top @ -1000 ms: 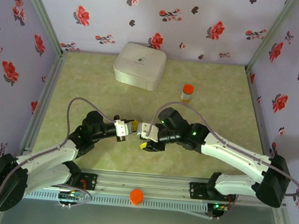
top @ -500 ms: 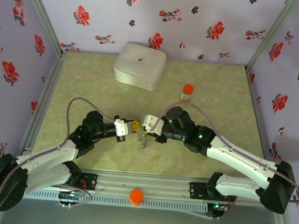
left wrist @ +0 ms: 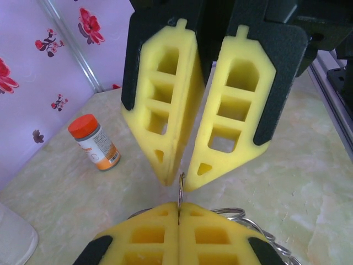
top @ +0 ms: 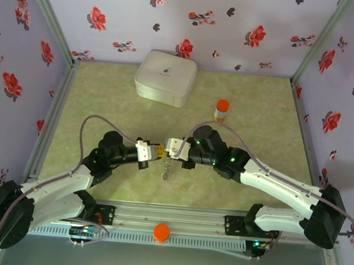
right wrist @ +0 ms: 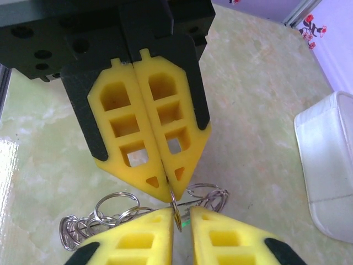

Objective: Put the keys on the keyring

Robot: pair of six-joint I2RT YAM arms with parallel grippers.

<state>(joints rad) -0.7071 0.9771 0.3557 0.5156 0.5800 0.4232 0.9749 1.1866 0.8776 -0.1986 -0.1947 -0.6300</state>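
The thin grey metal wire keyring [left wrist: 180, 190] is held edge-on above the pale green marbled tabletop [right wrist: 248, 83], with a tangle of silvery rings [right wrist: 110, 212] trailing beside it. The left end effector [left wrist: 179, 208] is clamped shut on one edge, and the right end effector [right wrist: 182, 212] stands narrowly open astride the opposite edge. Threading appears unfinished; whether the keys are on the ring cannot be told.
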